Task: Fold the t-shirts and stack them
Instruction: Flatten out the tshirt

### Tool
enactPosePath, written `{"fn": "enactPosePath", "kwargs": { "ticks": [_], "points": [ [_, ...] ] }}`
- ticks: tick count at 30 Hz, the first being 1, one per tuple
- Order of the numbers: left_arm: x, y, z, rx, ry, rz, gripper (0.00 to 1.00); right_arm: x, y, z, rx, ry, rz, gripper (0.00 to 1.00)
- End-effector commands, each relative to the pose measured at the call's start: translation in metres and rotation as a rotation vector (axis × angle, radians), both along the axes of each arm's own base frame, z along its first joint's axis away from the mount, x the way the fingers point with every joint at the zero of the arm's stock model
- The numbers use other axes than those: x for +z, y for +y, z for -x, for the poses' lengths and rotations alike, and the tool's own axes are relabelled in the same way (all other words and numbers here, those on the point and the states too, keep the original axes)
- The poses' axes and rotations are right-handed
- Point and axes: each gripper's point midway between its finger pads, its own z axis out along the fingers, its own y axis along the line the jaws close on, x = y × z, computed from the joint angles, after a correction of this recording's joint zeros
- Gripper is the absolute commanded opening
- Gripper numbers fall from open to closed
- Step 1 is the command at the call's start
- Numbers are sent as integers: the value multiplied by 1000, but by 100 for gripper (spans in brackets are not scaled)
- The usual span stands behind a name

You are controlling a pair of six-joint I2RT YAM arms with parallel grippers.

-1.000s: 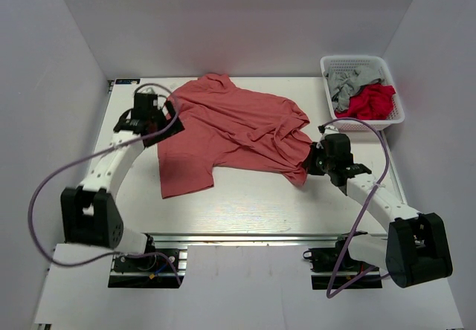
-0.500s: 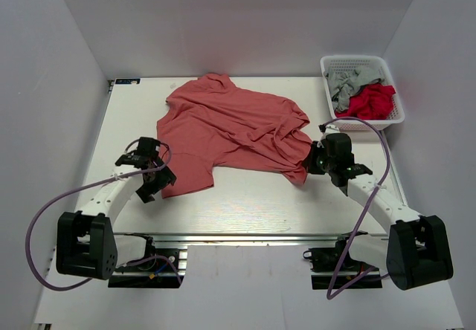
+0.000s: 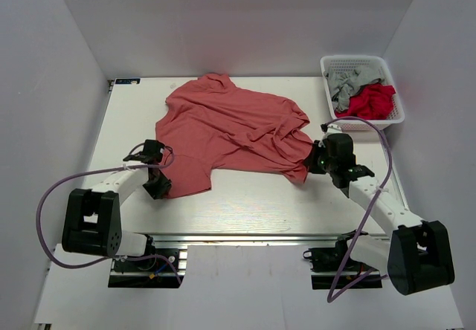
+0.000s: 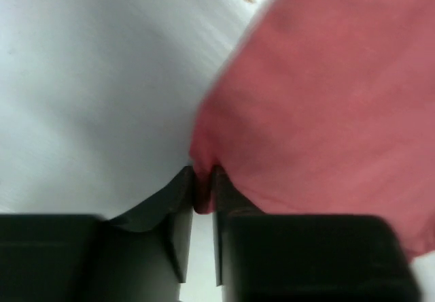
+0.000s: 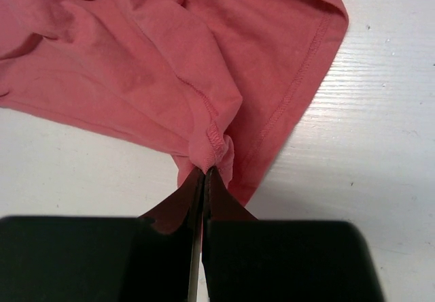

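Observation:
A salmon-red t-shirt [image 3: 227,133] lies spread and rumpled across the white table [image 3: 253,204]. My left gripper [image 3: 158,185] sits at the shirt's near left corner, its jaws shut on a pinch of that corner [image 4: 202,183]. At the shirt's right edge, my right gripper [image 3: 311,163] is shut on a bunched hem fold [image 5: 212,151]. More t-shirts, one grey [image 3: 351,83] and one bright red [image 3: 370,102], lie heaped in the basket.
A white mesh basket [image 3: 394,114] stands at the table's far right corner. White walls enclose the table on three sides. A purple cable [image 3: 56,189] loops out beside the left arm.
My left gripper has swung from the shirt's far left edge down to its near left corner and closed on the cloth there. The right gripper has kept its hold in place.

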Motion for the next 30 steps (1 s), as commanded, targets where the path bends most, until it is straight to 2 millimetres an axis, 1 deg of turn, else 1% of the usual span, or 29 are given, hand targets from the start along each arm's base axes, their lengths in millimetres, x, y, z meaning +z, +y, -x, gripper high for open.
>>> {"fn": "enactPosePath", "kwargs": {
  "ticks": [1,2,3,5,6,7,8,9,10,12,13,14,15,16,18,19,20,21,22,23,24,25,26,27,28,29,30],
  "points": [
    [-20,-9,18,-16,53,56,23,4,-8,0,-30,-27,17,0],
    [-20,-9,18,-16,43,57,2,4,-7,1,-26,-28,15,0],
    [-20,-9,18,-16,43,57,0,5,-6,1,-22,-32,12,0],
    [-20,-4,17,-11,40,34,0,6,-4,2,-13,-35,2,0],
    [-18,-3,13,-9,29,26,0,6,-4,2,-10,-37,1,0],
    [-12,-4,4,-32,-4,25,0,7,-4,2,-12,-45,1,0],
    [-8,-4,0,-32,-16,26,0,9,-3,2,-7,-48,-6,0],
    [-1,-8,-13,-54,-66,43,0,10,-2,2,-1,-51,-10,0],
    [13,-14,-27,-74,-111,68,0,19,-1,-2,1,-80,-15,0],
    [41,-19,-48,-119,-217,68,0,27,4,-3,17,-97,-39,0],
    [65,-24,-64,-142,-293,70,0,42,6,-6,17,-140,-56,0],
    [82,-25,-73,-152,-353,71,0,51,9,-7,27,-165,-72,0],
    [107,-23,-81,-162,-439,59,0,63,12,-10,38,-203,-90,0],
    [134,-25,-95,-173,-539,60,0,77,13,-9,47,-242,-104,0],
    [172,-19,-106,-167,-664,25,0,112,15,-16,51,-343,-125,0],
    [206,-17,-111,-164,-760,11,0,119,12,-18,38,-365,-118,0],
    [227,-12,-115,-152,-821,-6,0,132,10,-17,41,-406,-114,0],
    [259,-8,-120,-154,-897,-35,0,155,9,-20,30,-459,-118,0],
    [279,-6,-122,-149,-953,-48,0,166,1,-25,-7,-491,-91,0],
    [298,-3,-122,-146,-1000,-62,0,186,-1,-25,-14,-535,-95,0],
    [327,3,-123,-113,-1061,-86,0,204,-2,-26,-22,-571,-93,0],
    [340,8,-123,-98,-1086,-113,0,218,-14,-28,-85,-591,-71,0],
    [359,14,-121,-81,-1135,-139,0,227,-18,-28,-84,-619,-38,0],
    [385,24,-118,-33,-1186,-167,0,244,-25,-29,-121,-649,-30,0],
    [402,29,-116,-36,-1224,-205,0,259,-30,-28,-134,-677,-9,0],
    [420,32,-114,-29,-1261,-224,0,267,-38,-29,-159,-698,25,0],
    [449,35,-110,-13,-1320,-241,0,291,-41,-25,-172,-748,22,0]
  ]
}}
